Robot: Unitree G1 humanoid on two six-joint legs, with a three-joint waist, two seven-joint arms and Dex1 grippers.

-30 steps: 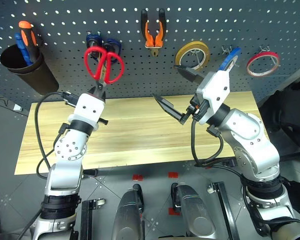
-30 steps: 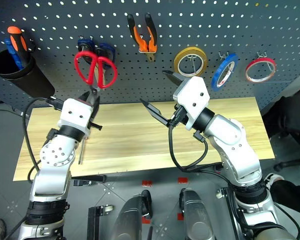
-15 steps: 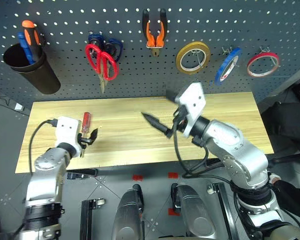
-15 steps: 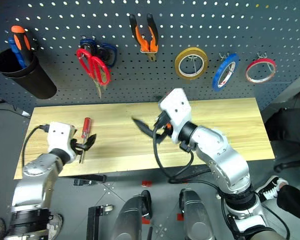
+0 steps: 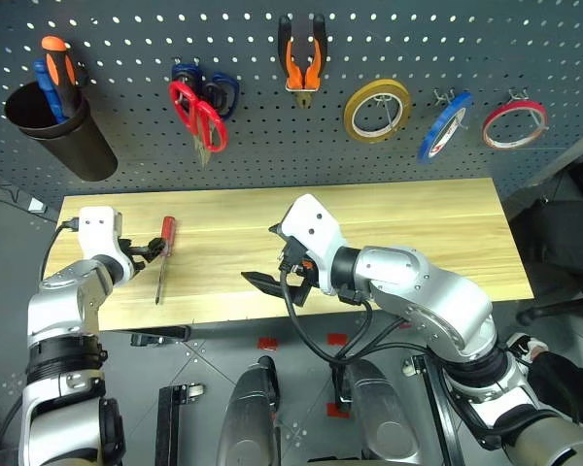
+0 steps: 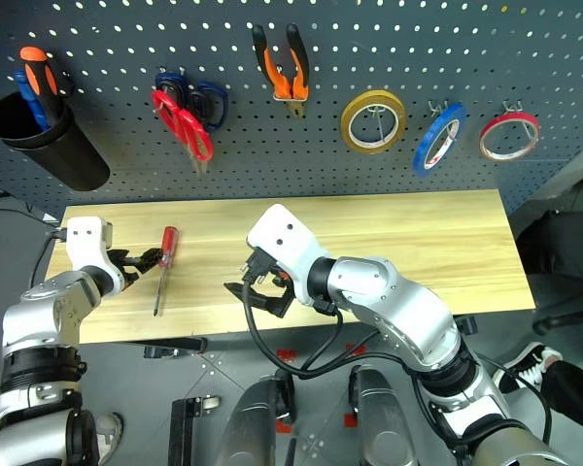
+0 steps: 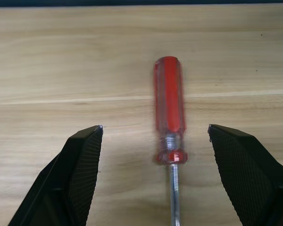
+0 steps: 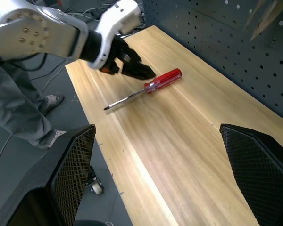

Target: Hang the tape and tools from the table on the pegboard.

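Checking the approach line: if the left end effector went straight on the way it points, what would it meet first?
Most likely the red-handled screwdriver lying on the table: its handle sits between the open left end effector fingers, just ahead, though depth is unclear.

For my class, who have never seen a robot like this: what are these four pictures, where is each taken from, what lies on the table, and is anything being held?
This is a two-armed humanoid robot. The two wide pictures come from cameras in its head, looking down over its arms. The two close-ups come from cameras on its wrists, looking out between each claw's black fingers.

On the wooden table lies one thing: a red-handled screwdriver. The left claw is open beside the handle, not gripping it. The right claw is open and empty, over the table's front edge.

On the pegboard already hang the red scissors, pliers and blue tape.
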